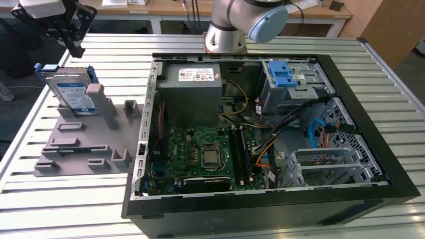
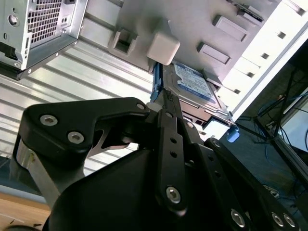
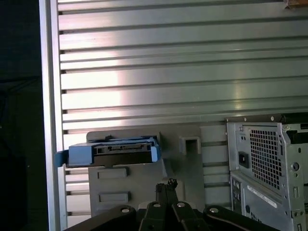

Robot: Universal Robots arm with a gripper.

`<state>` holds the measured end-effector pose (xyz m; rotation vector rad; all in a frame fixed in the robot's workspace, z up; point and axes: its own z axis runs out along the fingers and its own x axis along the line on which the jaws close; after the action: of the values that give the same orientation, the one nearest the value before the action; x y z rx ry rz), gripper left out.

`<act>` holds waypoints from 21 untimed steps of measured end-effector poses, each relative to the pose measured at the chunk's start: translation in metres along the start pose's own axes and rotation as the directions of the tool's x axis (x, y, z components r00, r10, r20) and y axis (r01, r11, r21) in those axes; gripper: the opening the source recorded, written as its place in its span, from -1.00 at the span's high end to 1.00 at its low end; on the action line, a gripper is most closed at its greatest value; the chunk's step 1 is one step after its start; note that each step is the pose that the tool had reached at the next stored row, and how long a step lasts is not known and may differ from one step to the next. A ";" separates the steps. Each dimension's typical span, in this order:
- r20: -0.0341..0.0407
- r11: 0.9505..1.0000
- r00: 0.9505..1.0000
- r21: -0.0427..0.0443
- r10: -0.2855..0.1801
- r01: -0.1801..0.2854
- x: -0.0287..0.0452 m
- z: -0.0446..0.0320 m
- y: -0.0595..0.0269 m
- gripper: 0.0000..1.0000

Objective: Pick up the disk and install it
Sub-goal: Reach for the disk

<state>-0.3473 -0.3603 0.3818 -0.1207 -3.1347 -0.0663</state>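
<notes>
Pincer [image 1: 78, 51] hangs closed and empty near the top edge of the disk [image 1: 71, 92], apart from it. In both wrist views the pincer [image 2: 164, 100] [image 3: 166, 184] shows its fingertips pressed together with nothing between them.

The disk [image 2: 195, 83] [image 3: 113, 151] stands on edge in a slot of the grey holder [image 1: 79, 149], its white-and-blue label facing the exterior camera and blue rails along its sides. The holder lies on the slatted metal desk [image 1: 66, 209], just beside the case on the exterior view's left. Inside the case, the grey power supply [image 1: 192, 97] sits beside the drive bay with its blue latch [image 1: 282, 77], and the green motherboard [image 1: 199, 149] lies below.
</notes>
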 end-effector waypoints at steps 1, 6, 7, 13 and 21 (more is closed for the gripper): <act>0.000 1.000 1.000 0.000 0.000 0.000 0.0017 0.0003 0.0001 0.79; 0.000 1.000 1.000 0.000 0.000 0.000 0.0099 0.0019 0.0001 0.79; 0.000 1.000 1.000 0.000 0.000 0.000 0.0118 0.0023 0.0000 0.79; 0.000 1.000 1.000 0.000 0.000 0.000 0.0226 0.0042 -0.0005 0.79; 0.000 1.000 1.000 0.000 0.000 0.000 0.0378 0.0059 -0.0011 0.79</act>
<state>-0.3851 -0.3583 0.3761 -0.1207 -3.1347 -0.0664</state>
